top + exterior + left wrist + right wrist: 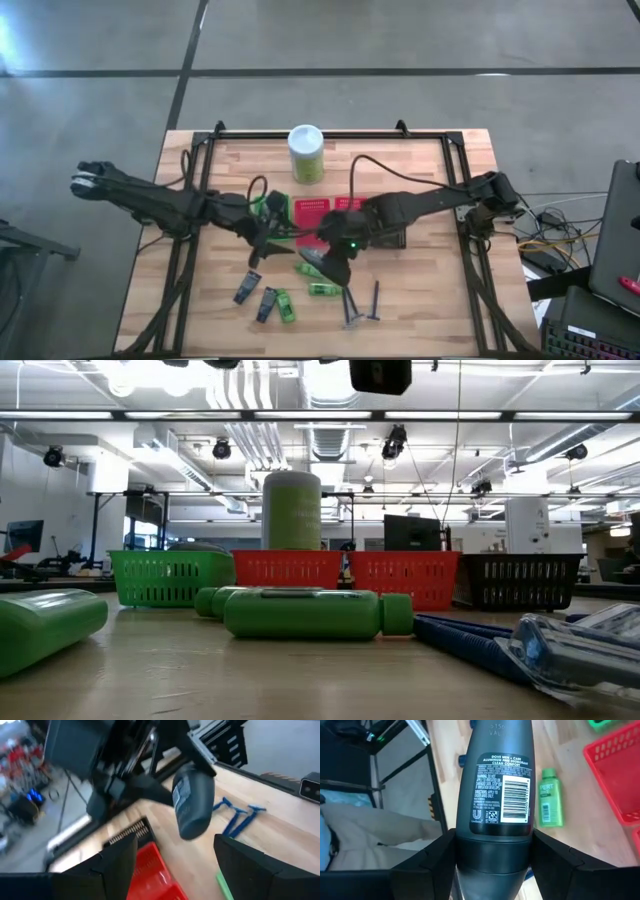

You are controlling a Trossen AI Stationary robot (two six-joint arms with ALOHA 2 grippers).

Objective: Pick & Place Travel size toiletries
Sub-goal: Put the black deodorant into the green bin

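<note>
Between the right gripper's [492,865] fingers, a "DOVE MEN+CARE" deodorant [501,790].

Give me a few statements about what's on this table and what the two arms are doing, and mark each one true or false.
1. The right gripper holds a dark grey deodorant. True.
2. The left gripper grips a green bottle. False: its fingers are open with nothing between them.
3. Blue razors lie on the table. True.
4. The tall canister lies on its side. False: it stands upright behind the baskets.
5. A red basket sits beside a green basket. True.
</note>
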